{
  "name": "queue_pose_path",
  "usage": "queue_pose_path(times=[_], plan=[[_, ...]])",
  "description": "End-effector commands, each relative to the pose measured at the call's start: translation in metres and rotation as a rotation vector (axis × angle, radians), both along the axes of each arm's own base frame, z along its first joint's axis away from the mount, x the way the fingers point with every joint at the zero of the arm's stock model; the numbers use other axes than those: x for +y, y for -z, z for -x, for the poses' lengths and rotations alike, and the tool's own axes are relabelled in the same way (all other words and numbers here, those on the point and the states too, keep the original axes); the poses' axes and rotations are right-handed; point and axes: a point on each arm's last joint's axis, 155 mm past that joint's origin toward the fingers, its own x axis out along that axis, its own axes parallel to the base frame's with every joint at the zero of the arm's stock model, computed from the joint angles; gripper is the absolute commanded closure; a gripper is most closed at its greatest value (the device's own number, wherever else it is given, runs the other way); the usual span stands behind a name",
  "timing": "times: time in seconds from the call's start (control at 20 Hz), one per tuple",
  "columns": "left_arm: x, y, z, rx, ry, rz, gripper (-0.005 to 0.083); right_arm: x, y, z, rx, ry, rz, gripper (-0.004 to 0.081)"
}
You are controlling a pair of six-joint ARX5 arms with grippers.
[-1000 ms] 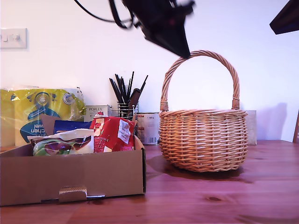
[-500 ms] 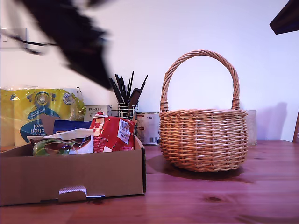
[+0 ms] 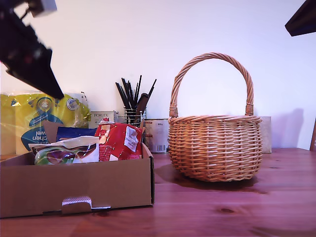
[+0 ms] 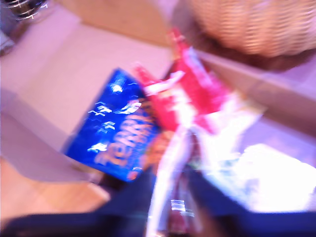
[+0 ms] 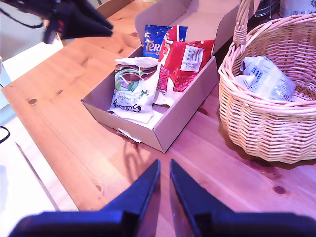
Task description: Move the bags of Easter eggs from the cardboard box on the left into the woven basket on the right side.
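The cardboard box [image 3: 98, 185] sits at the exterior view's left and holds a red bag [image 3: 118, 140], a blue bag [image 3: 74, 133] and a white and green bag [image 3: 66, 153]. My first gripper [image 3: 57, 91] hangs above the box's far side, empty as far as the exterior view shows. Its own blurred view looks down on the blue bag [image 4: 118, 133] and red bag [image 4: 182, 94]. The woven basket [image 3: 215, 148] stands at the exterior view's right with a white bag [image 5: 266, 79] inside. My second gripper [image 5: 164, 165] hovers high above the table, shut and empty.
Behind the box stand a yellow kitchen towel pack [image 3: 39, 118], a white Porlex carton [image 3: 103, 117], a wire pot of black utensils [image 3: 132, 106] and a tin can [image 3: 157, 136]. Bare wooden table [image 3: 222, 212] lies before the basket. A dark arm part [image 3: 301, 19] shows in the exterior view's upper right.
The first arm swung from above the basket handle across to the exterior view's left, ending over the box. The bags, box and basket have not moved.
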Motion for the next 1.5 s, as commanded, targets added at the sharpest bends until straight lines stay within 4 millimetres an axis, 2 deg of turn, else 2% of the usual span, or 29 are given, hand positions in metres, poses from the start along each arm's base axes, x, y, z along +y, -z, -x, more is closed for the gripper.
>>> queue_pose_path(times=[0.0,0.35,0.5,0.7,0.95,1.1,1.25,1.3,1.45], plan=[[-0.006,0.016,-0.001,-0.006,0.069,-0.035,0.0044,0.001,-0.005,-0.001,-0.013,-0.006,-0.001,0.0717],[-0.009,0.067,-0.017,0.072,0.111,-0.086,0.0044,0.001,-0.005,-0.001,-0.013,-0.006,-0.001,0.0716],[-0.008,0.083,-0.025,0.120,0.107,-0.098,0.0044,0.001,-0.005,-0.001,-0.013,-0.006,-0.001,0.0717],[-0.005,0.112,-0.007,0.288,0.114,-0.124,0.0046,0.001,-0.005,-0.001,-0.013,-0.006,-0.001,0.0716],[-0.017,0.107,0.013,0.373,0.162,-0.098,0.0050,0.001,-0.005,-0.001,-0.013,-0.006,-0.001,0.0717],[-0.022,0.109,0.024,0.412,0.180,-0.099,0.0145,0.001,-0.005,-0.001,-0.013,-0.006,-0.001,0.0716],[-0.024,0.110,0.029,0.429,0.187,-0.108,0.0371,0.001,-0.005,-0.001,-0.014,-0.006,-0.001,0.0716],[-0.026,0.111,0.033,0.440,0.194,-0.110,0.0419,0.001,-0.005,-0.001,-0.013,-0.006,-0.001,0.0716],[-0.028,0.112,0.038,0.452,0.205,-0.116,0.0423,0.001,-0.005,-0.001,-0.014,-0.006,-0.001,0.0717]])
